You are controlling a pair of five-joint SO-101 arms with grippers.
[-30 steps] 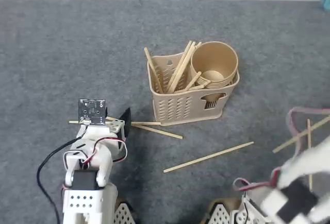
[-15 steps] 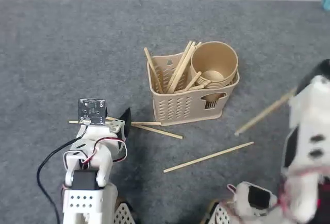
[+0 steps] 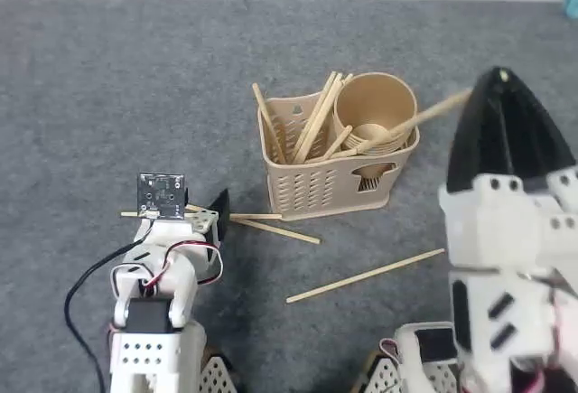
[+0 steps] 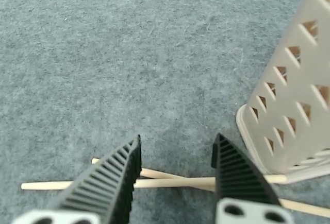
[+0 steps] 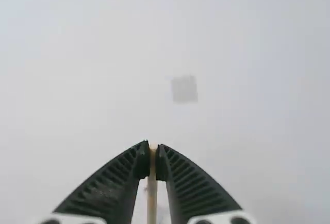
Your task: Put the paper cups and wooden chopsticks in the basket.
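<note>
Within the last second the right arm has swung higher beside the basket (image 3: 325, 185), and the right gripper (image 5: 152, 156) now hangs just to the basket's right with its fingers pinching a held chopstick (image 3: 424, 115). The stick's free end reaches over the basket's rim above the stacked paper cups (image 3: 361, 95). I judge it nearly ready to drop in. The left gripper (image 4: 178, 141) has not moved. Its fingers are spread over the crossed chopsticks (image 4: 170, 183) at the basket's near left corner. A loose chopstick (image 3: 366, 276) lies in front of the basket. No brand, label or writing can be read.
</note>
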